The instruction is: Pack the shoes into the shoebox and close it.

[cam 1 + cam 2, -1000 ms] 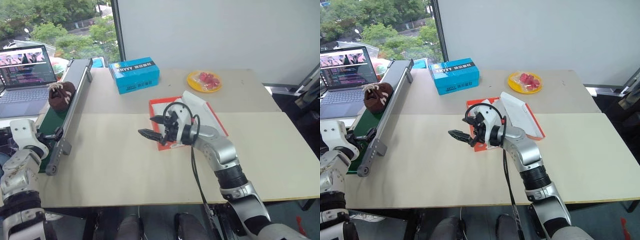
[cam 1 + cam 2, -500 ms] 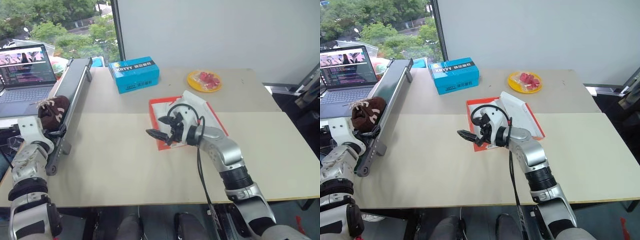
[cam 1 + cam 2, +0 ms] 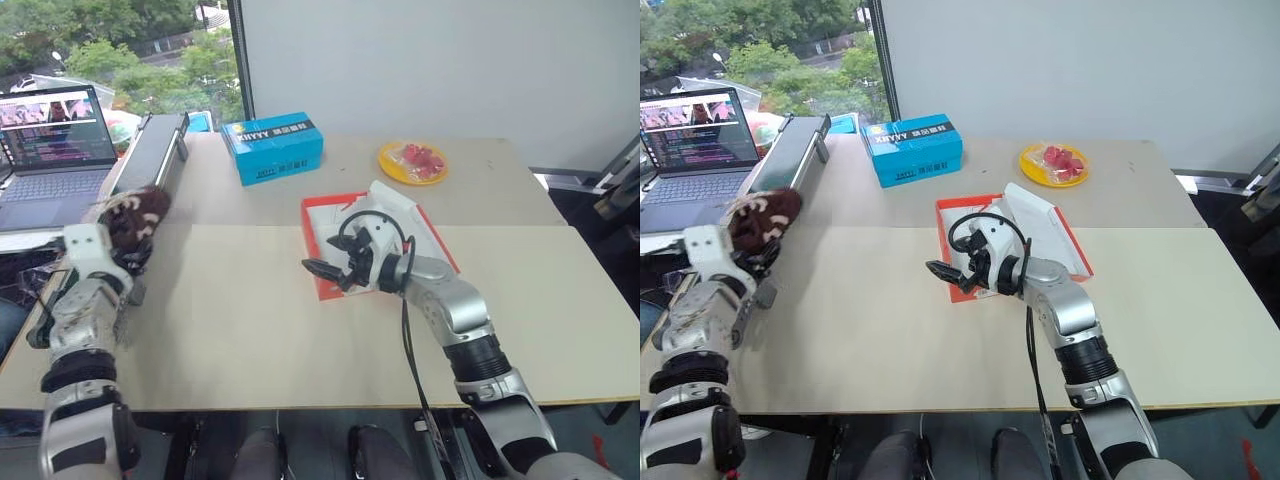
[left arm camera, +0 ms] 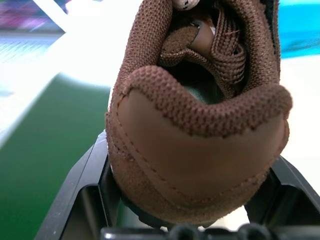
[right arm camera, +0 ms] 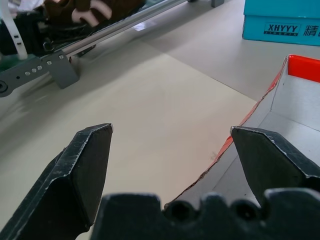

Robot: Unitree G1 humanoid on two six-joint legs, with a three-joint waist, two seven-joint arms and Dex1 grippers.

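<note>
The left gripper (image 4: 192, 220) is holding a brown shoe (image 3: 135, 213) by its heel, its two black fingers (image 4: 82, 195) pressing on either side, and it is carrying the shoe above the left edge of the table (image 3: 250, 320), just over the long conveyor belt (image 3: 155, 150) that runs along that edge. In the left wrist view the shoe's padded collar and brown laces are facing the camera, with the green belt lying behind. The right gripper (image 5: 172, 145) is hovering with its fingers spread wide and nothing between them, at the near left corner of the shoebox (image 3: 322, 215); one finger is sitting over the box's white inside, the other over the bare table. The shoebox is lying open in the middle of the table, its lid (image 3: 405, 215) tilting back on the far right side. A blue box (image 3: 272, 148) is sitting behind it near the window, a yellow plate (image 3: 412, 160) with red pieces is resting further right, and an open laptop (image 3: 52, 140) is standing beyond the belt on the left.
</note>
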